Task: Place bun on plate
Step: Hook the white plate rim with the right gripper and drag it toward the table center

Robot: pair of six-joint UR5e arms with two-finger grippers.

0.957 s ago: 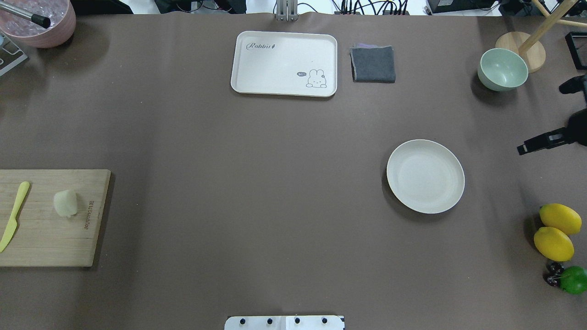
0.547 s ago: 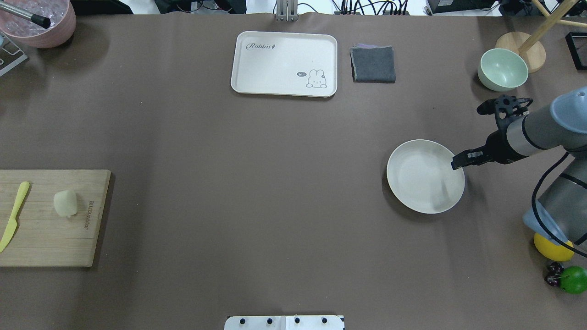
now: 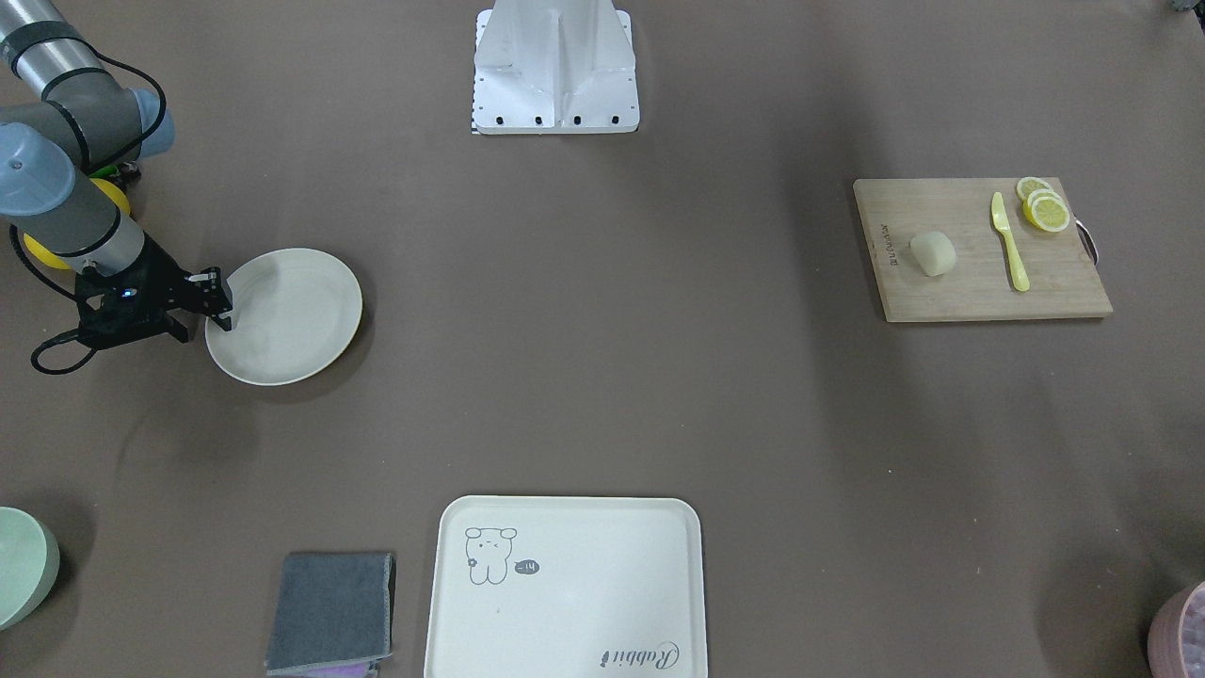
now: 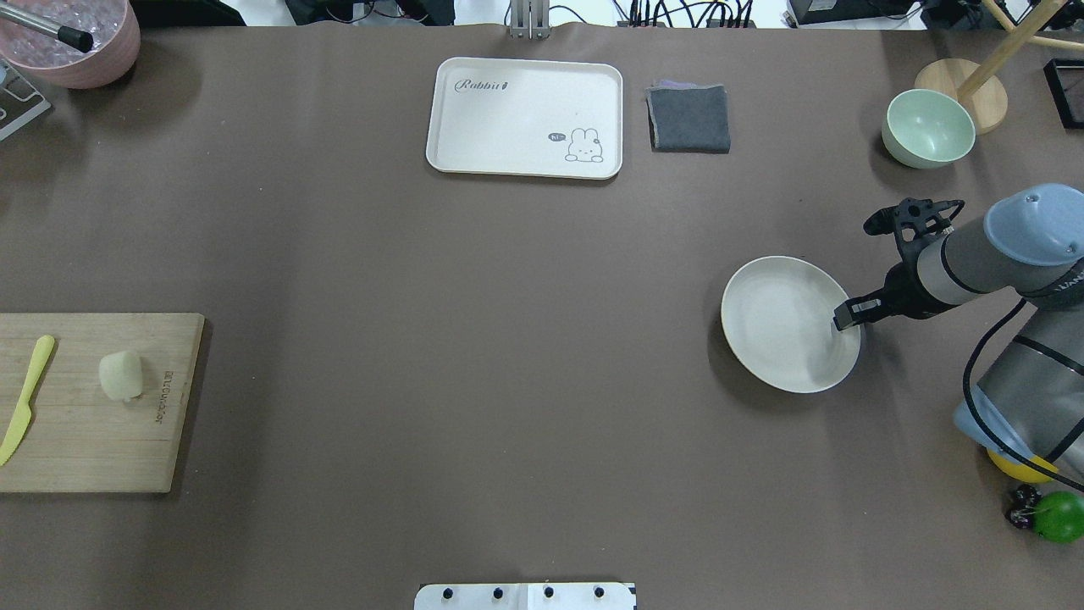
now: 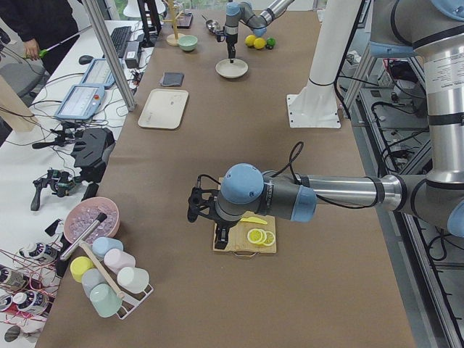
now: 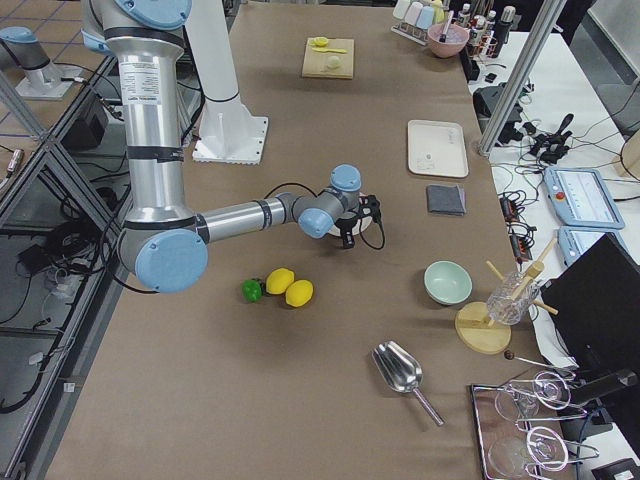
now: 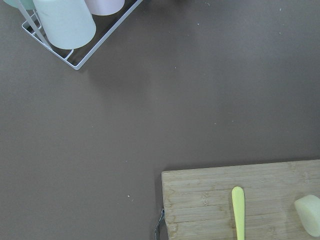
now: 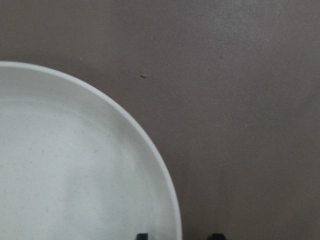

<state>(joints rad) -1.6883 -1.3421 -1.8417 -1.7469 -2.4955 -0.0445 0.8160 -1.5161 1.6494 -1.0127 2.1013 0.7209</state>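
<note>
The bun (image 4: 121, 375), a small pale lump, lies on the wooden cutting board (image 4: 85, 440) at the table's left edge; it also shows in the front view as bun (image 3: 932, 254) and at the corner of the left wrist view as bun (image 7: 310, 215). The round cream plate (image 4: 783, 326) sits on the right half. My right gripper (image 4: 847, 315) is open at the plate's right rim; in the right wrist view one fingertip (image 8: 142, 235) is inside the rim and the other outside. My left gripper (image 5: 220, 235) hangs over the board's end; I cannot tell its state.
A yellow knife (image 4: 25, 398) and lemon slices (image 3: 1043, 207) share the board. At the back stand a rabbit tray (image 4: 525, 117), a grey cloth (image 4: 688, 119) and a green bowl (image 4: 928, 127). Lemons (image 6: 290, 288) and a lime (image 4: 1059, 517) lie behind the right arm.
The right arm came in from the right edge and its gripper dropped to the plate's right rim. The plate shifted slightly to the right. The bun has not moved.
</note>
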